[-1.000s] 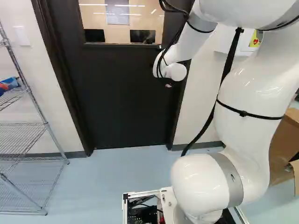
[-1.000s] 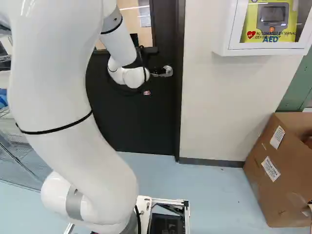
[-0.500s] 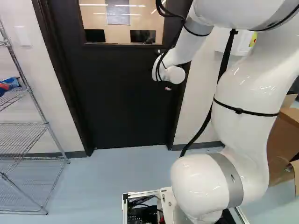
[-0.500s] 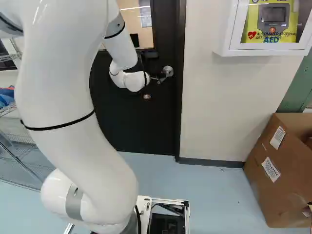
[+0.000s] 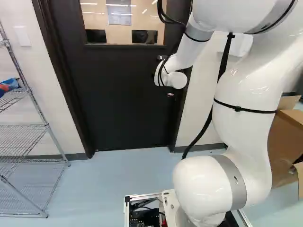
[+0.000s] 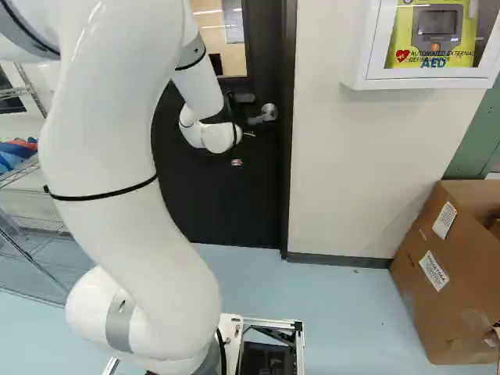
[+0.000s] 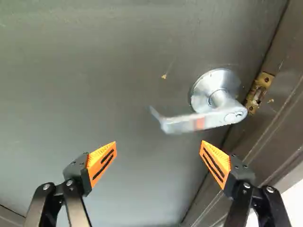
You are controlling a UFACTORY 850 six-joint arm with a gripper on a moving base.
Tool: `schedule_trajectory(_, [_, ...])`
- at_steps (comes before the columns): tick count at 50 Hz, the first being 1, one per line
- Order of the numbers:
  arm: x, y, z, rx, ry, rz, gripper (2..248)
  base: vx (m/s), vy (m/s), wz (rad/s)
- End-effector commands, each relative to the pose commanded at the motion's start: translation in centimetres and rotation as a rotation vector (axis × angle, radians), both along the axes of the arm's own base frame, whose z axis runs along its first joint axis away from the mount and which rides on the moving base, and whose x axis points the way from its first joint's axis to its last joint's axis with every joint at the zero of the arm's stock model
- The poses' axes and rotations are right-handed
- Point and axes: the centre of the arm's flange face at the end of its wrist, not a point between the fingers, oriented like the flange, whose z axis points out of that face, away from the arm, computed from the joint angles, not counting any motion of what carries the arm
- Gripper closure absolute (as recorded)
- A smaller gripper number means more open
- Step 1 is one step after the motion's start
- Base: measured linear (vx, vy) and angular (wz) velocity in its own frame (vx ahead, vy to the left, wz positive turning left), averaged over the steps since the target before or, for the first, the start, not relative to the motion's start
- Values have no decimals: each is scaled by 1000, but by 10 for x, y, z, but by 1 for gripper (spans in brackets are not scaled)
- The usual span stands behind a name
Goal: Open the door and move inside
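One orange-padded black gripper (image 7: 159,143), spread wide and empty, stands near the silver metal lever handle (image 7: 213,119), presumably for grasping.

Wire rack (image 5: 48,126) at left of left base view, blue-and-red item (image 5: 9,85) on its shelf, wall plate (image 5: 22,36) near it. Right base view, right side: white wall case (image 6: 362,47), cardboard box (image 6: 414,293) on floor below, two labels.
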Motion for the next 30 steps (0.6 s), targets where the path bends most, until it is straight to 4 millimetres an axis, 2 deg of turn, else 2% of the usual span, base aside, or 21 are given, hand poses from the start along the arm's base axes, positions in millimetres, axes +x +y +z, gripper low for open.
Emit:
schedule_trajectory(15, [2,0,-1,4,3,-5,3,0,0,0])
schedule_trajectory(30, [23,-2,-9,47,60,-57,3,0,0,0])
